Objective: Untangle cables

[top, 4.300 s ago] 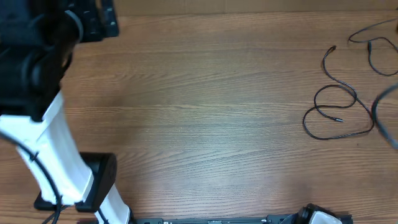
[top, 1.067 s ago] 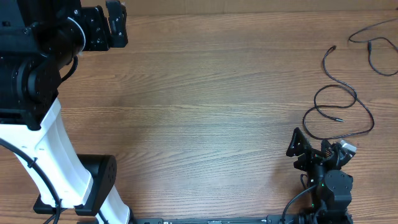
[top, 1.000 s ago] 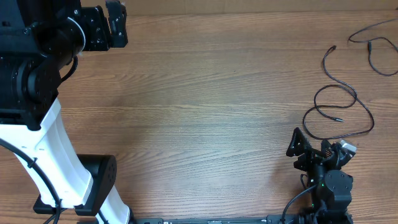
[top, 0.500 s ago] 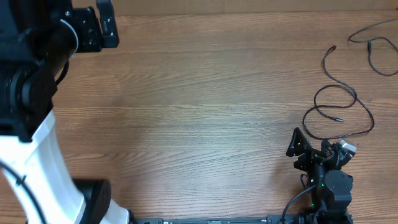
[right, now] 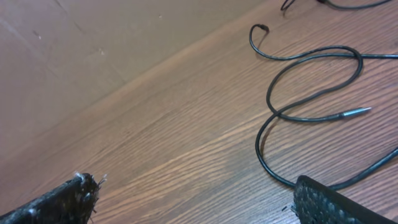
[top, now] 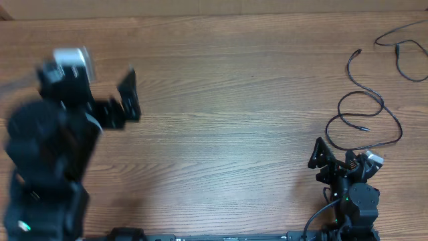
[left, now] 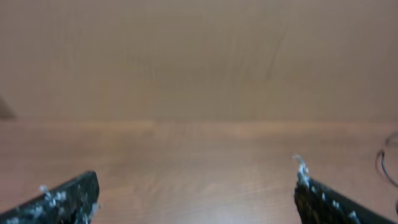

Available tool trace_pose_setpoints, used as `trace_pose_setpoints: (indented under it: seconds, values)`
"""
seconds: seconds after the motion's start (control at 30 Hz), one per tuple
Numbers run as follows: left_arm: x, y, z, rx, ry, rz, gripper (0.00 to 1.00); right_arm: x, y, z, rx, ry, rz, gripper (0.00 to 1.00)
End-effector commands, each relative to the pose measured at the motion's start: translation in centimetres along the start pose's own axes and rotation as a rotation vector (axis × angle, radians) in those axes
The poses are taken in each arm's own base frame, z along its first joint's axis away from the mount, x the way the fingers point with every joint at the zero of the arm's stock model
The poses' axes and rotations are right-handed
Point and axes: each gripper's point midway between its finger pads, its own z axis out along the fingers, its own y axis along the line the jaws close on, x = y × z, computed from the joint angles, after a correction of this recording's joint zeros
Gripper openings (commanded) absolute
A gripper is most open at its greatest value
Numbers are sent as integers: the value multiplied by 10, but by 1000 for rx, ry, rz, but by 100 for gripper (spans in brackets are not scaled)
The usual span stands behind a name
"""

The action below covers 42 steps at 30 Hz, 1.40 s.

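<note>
With left hand (left: 194,186) and right hand (top: 341,163) both spread empty, we should pinch the thin black looped cable (top: 382,102) by the table's (top: 221,134) right edge near its plug end.

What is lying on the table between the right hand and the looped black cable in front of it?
Nothing: only bare wooden table separates the right hand from the looped cable. The right wrist view shows this most clearly.

The black two-finger left gripper (left: 196,200), blurred from overhead, and the black right gripper (right: 194,200), both with jaws spread wide.
</note>
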Motion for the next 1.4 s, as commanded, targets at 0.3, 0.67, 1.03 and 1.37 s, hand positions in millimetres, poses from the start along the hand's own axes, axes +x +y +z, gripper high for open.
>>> trace_pose_setpoints:
  seconds: [0.3,0.67,1.03,1.37]
  values:
    - [124,-11,-17,167,-416,49,100,1,-2,0,9,-2,-1,100]
    - [186,14,1,84,-494,47,100,1,-2,0,9,-2,-1,100]
    - [261,52,30,-86,-206,25,100,1,-2,0,9,-2,-1,100]
    - [261,54,30,-105,-205,65,100,1,-2,0,9,-2,-1,100]
